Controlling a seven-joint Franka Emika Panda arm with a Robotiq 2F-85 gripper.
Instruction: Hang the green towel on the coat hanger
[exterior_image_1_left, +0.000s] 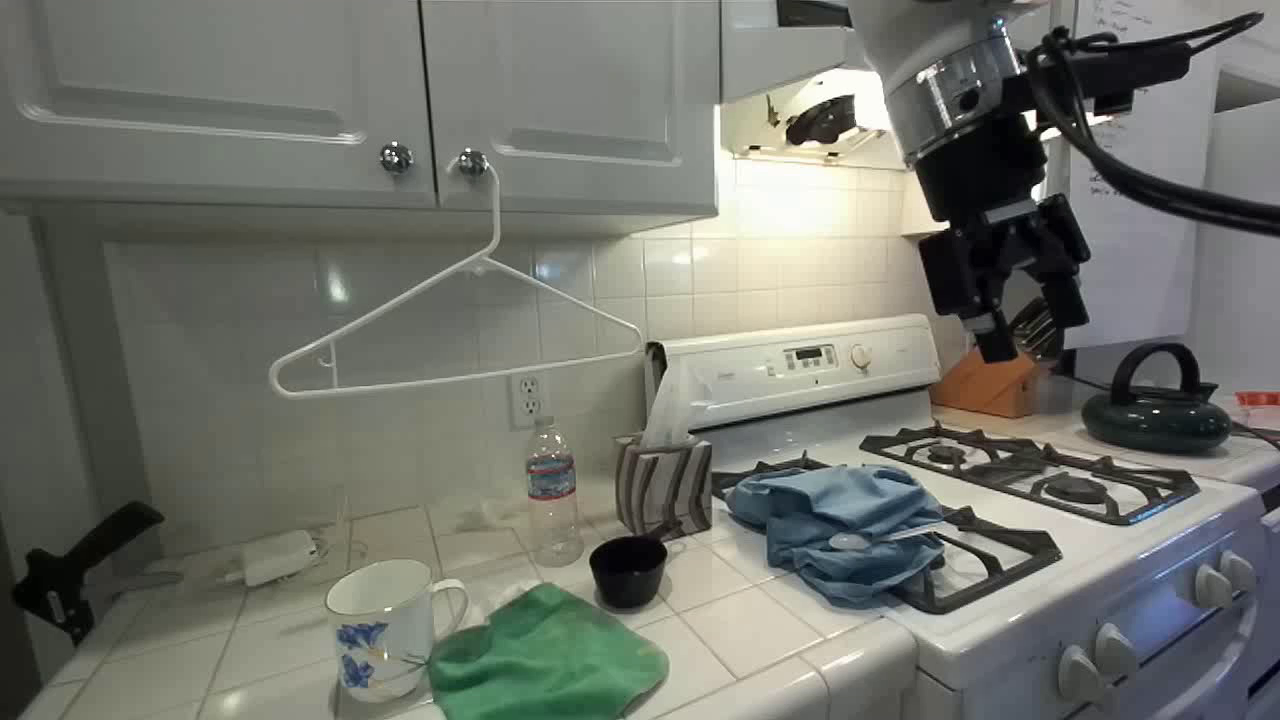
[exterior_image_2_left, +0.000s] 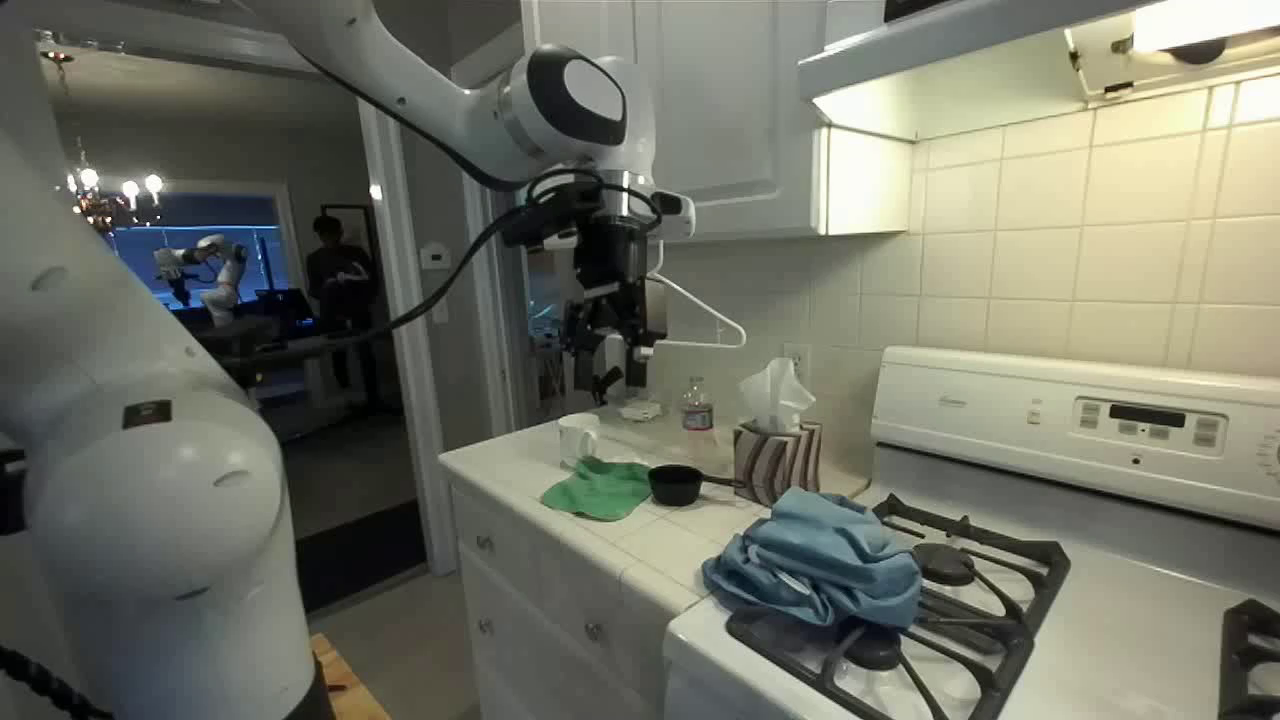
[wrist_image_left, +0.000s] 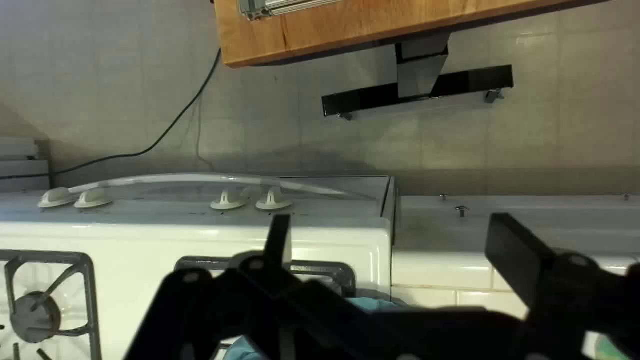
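White cupboards (exterior_image_1_left: 570, 100) above, a tiled table (exterior_image_1_left: 740, 620) below, and there's the towel (exterior_image_1_left: 545, 655), green and loosely creased, near the front edge, just beside the mug (exterior_image_1_left: 378, 630) and the pan (exterior_image_1_left: 628, 572); whether it touches the mug, I can't tell. The tool (exterior_image_1_left: 1033, 325) hangs high, well apart from it, jaws spread wide in the wrist view and nothing between them! The blue cloth (exterior_image_1_left: 850, 520) on the stove (exterior_image_1_left: 985, 630) is one to leave alone. So it's the pick-up, by my reading: come straight down, give mug and pan room, and pinch a raised fold, because flat fabric may well slip away. Bite near one edge for a long, free tail, and lift clear before crossing. The hanger (exterior_image_1_left: 455, 379) hangs from a knob (exterior_image_1_left: 472, 163); it looks likely to swing, so the drape will want a gentle touch.
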